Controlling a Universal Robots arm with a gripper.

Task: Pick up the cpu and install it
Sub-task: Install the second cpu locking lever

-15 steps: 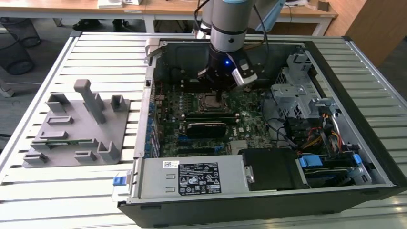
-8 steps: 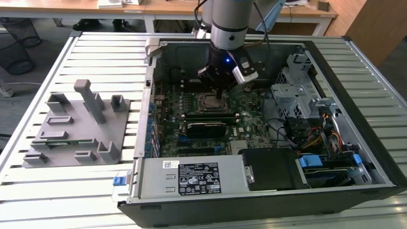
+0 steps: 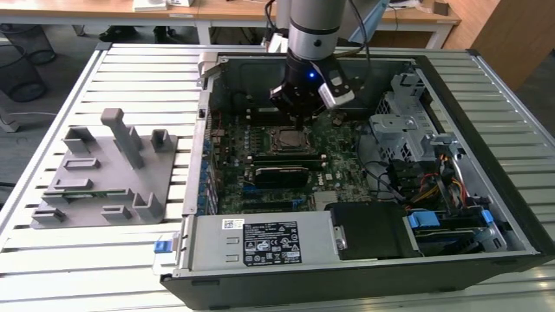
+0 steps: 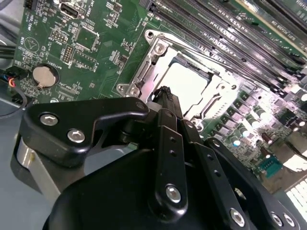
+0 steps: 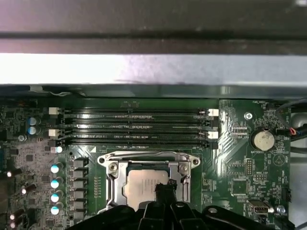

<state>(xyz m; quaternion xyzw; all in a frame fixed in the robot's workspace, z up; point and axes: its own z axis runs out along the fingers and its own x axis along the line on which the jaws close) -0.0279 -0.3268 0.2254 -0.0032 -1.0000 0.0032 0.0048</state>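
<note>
We see the black tool (image 4: 165,93) with fingers together just above the small silvery square cpu (image 5: 144,183), seated in the metal-framed socket (image 4: 144,72); black memory slots (image 5: 134,127) lie at 12 o'clock.

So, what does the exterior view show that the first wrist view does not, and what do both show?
Exterior view alone: the grey tray with upright holders on the slatted table, the whole open computer case, its power supply, and the arm reaching down into the case.

First wrist view alone: the empty memory slots, a round coin battery and a row of capacitors beside the socket.

Both: the cpu lying in the motherboard socket, with the hand right above it.
</note>
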